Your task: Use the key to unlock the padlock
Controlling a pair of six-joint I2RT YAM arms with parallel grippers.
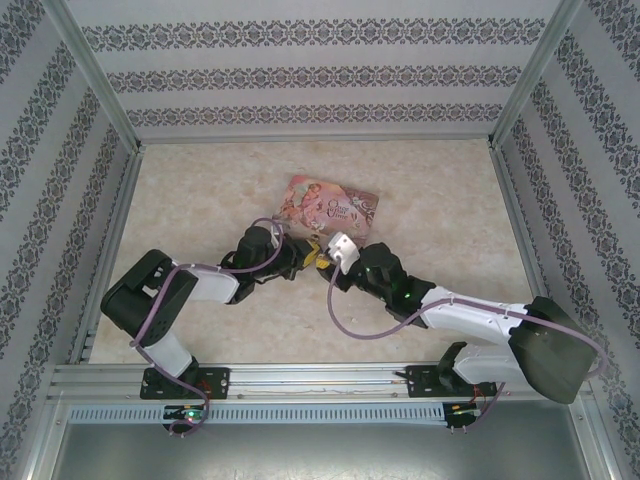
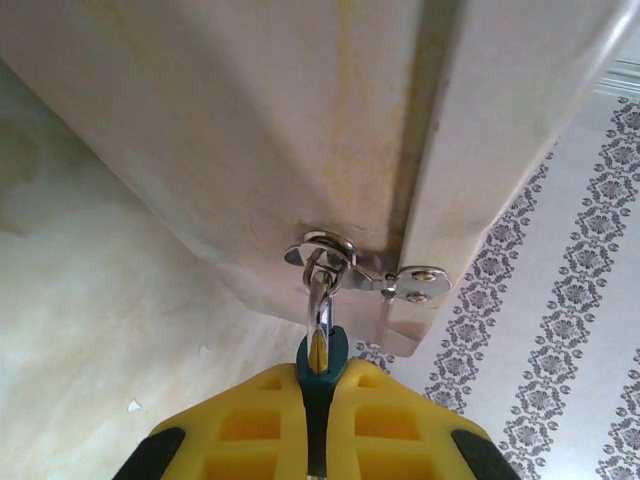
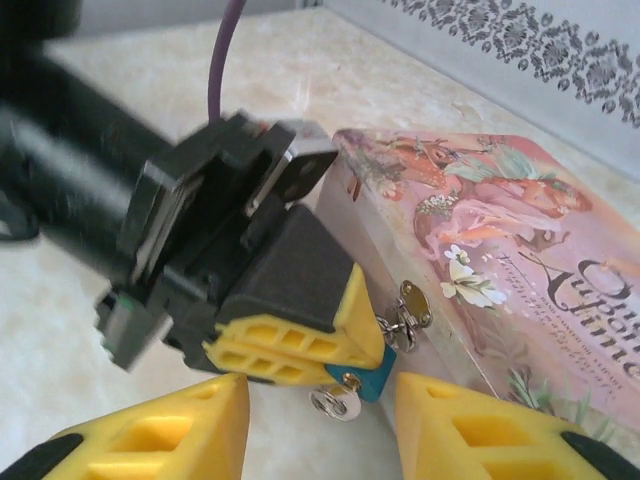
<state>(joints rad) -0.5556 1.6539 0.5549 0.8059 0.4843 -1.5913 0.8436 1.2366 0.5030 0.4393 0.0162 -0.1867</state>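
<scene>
My left end effector (image 2: 318, 388) clamps the padlock (image 2: 336, 352), steadying it at the tin's (image 3: 480, 230) hasp (image 2: 345, 262), so the right end effector (image 3: 320, 428), open astride the key (image 3: 335, 402) seated in it, can grip and turn

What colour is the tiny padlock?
The padlock is blue, seen best in the right wrist view.

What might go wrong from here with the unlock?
1. The right tool stands open around the key, not gripping it. Closing off-centre may push the key instead of turning it.
2. The left tool pinches the small padlock, hooked on the hasp of the tin. Twisting may slip it or drag the tin.
</scene>
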